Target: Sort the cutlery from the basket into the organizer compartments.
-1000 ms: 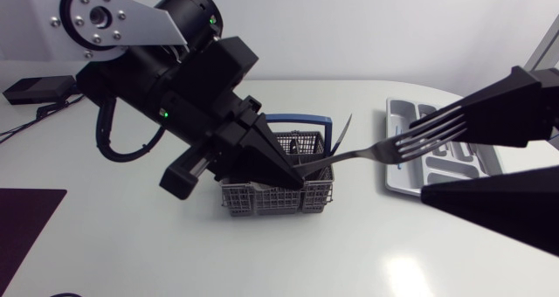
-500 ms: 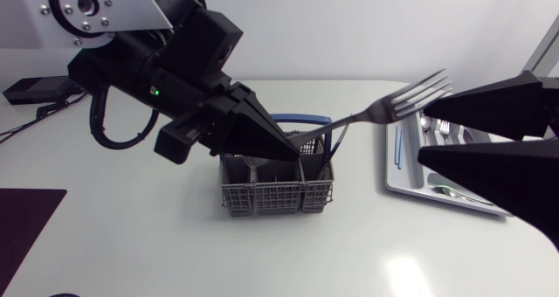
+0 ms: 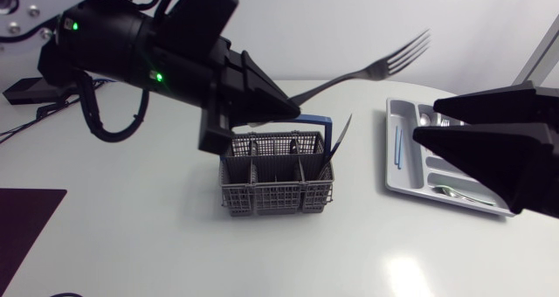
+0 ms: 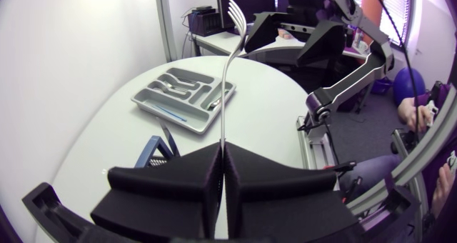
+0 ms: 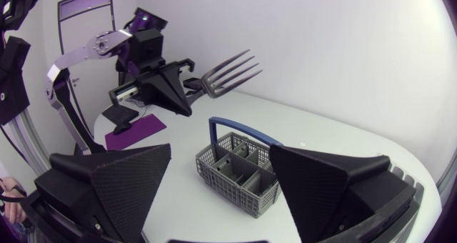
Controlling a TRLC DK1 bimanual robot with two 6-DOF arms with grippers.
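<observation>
This looked like a robotics lab rather than a kitchen. Two machine arms stood at one white, round-edged surface: the left arm, black-cased with small green lights lit and a looped black cable hanging from it, and the right arm, silver-grey links on black joints. Among the household things were a grey cutlery basket and a grey organizer, set well apart. A flat black box and a dark mat lay at the surface's left side.
</observation>
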